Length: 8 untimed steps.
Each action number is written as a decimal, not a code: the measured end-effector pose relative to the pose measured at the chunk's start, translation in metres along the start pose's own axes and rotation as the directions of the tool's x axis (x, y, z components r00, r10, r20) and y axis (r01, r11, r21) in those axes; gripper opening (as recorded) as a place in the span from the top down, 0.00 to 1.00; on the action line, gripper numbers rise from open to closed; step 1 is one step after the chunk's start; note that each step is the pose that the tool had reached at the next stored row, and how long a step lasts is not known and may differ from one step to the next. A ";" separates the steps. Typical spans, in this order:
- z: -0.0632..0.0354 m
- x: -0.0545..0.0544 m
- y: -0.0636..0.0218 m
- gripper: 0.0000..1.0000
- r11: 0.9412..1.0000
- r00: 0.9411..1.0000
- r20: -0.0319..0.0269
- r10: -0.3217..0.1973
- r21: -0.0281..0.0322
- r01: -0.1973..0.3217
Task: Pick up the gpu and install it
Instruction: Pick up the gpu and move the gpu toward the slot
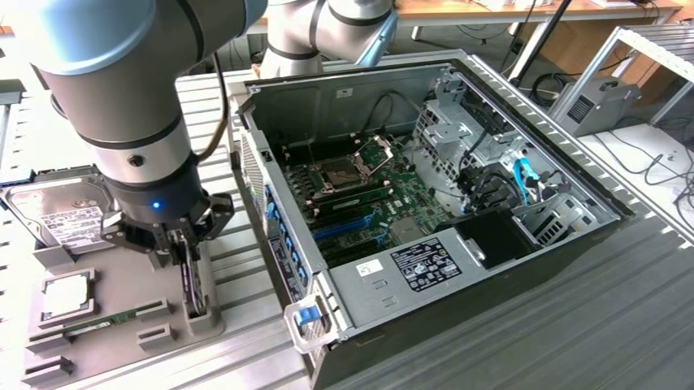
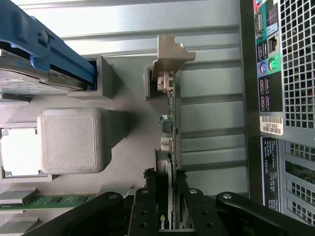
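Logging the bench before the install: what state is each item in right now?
gpu: on edge in the tray slot, gripped.
claw: shut on the gpu.
computer case: side open, interior exposed.
hard drive: on edge in the tray, label sideways.
processor: flat in its tray pocket.

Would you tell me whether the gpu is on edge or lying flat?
On edge: the gpu stands upright in the tray, jaws gripping it.

Gripped end of the gpu (image 2: 172, 110) hidden inside the end effector (image 2: 166, 181).
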<state>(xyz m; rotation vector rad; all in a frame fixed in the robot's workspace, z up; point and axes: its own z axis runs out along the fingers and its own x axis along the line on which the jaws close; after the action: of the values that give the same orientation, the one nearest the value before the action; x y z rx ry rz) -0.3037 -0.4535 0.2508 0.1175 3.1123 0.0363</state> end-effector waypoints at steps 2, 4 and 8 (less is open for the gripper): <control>-0.0016 0.000 0.0000 0.74 1.000 1.000 0.000 0.000 0.000 0.000; -0.0029 0.000 0.0001 0.74 1.000 1.000 0.000 0.000 0.000 0.000; -0.0057 0.000 0.0001 0.74 1.000 1.000 0.000 0.000 0.000 0.000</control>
<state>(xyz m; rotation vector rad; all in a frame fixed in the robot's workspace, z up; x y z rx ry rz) -0.3038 -0.4535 0.2565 0.1176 3.1123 0.0363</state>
